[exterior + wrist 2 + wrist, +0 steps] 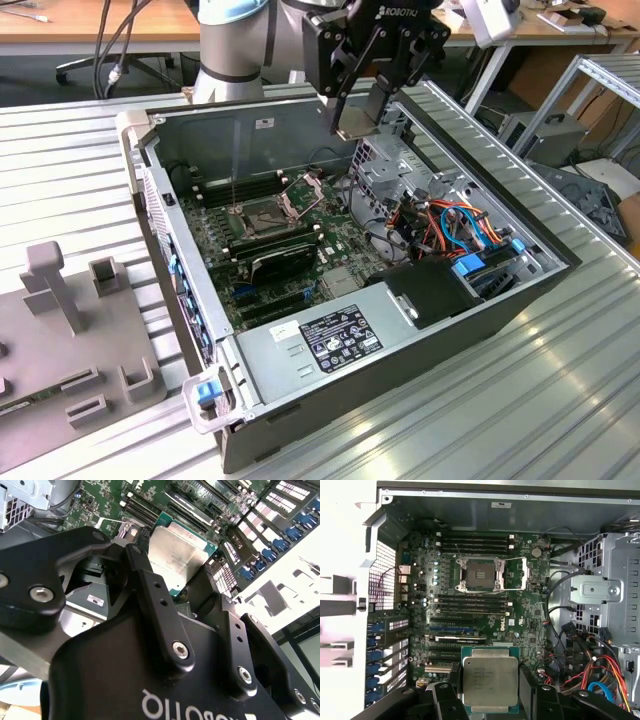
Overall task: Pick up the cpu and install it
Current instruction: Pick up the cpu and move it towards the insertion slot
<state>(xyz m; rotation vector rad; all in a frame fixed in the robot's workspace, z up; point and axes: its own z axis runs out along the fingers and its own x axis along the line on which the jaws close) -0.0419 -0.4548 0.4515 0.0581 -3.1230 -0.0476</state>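
- Gripper (489, 689): closed on the cpu (490, 681). In the first wrist view a black finger (452, 687) presses on each of two opposite edges, and the chip sits flat between them with its dull metal top facing the camera.
- Cpu, held: clear of the board and touching nothing but the fingers. In the exterior view the gripper (358, 112) hangs above the open computer case (520, 300) near its back wall, with the cpu (356, 128) at the fingertips.
- Cpu, shape: square, so it has no long axis. In the first wrist view its edges run about parallel to the socket's edges, though the match of corner marks is too fine to judge.
- Directly beneath the gripper: the lower card slots and a bank of memory sticks (472, 602) on the motherboard (520, 625) — not the socket.
- Governing relation: the cpu socket (481, 574) lies beyond the fingertips and well apart from the cpu. In the exterior view the socket (262, 212) sits lower than the gripper and toward the exterior view's left.
- Socket condition: bare and unoccupied, with its hinged metal frame (514, 574) swung aside — installation has not been made.
- Farthest: a second bank of memory sticks (472, 542) past the socket, then the case wall.
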